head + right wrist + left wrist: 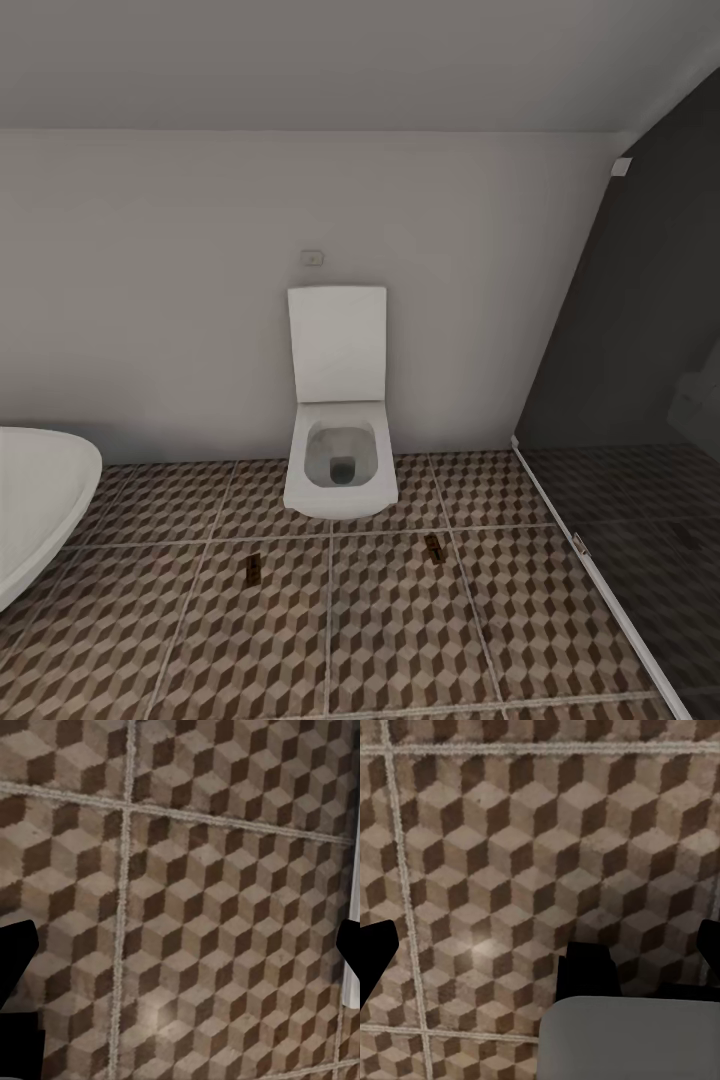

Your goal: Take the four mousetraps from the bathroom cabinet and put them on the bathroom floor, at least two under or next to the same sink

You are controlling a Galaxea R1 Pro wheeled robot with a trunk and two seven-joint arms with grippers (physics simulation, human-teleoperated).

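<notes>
Two mousetraps lie flat on the cube-patterned bathroom floor point(400, 640) in the head view, one point(254, 570) in front of the toilet's left side and the other point(434, 548) in front of its right side. The left gripper point(540, 952) hangs open over bare tiles, its dark fingertips point(375, 960) far apart with nothing between them. Over the floor, the right gripper point(180, 952) is also open and empty. The cabinet is out of view, and the bathroom sink is partly in view.
A white wall-hung toilet point(340, 470) with its lid up stands against the far wall. A rounded white sink point(35, 505) juts in at the left. At the right, a dark glass shower screen point(640, 330) rises from a white threshold point(590, 570). A grey and black robot part point(622, 1035) shows below the left gripper.
</notes>
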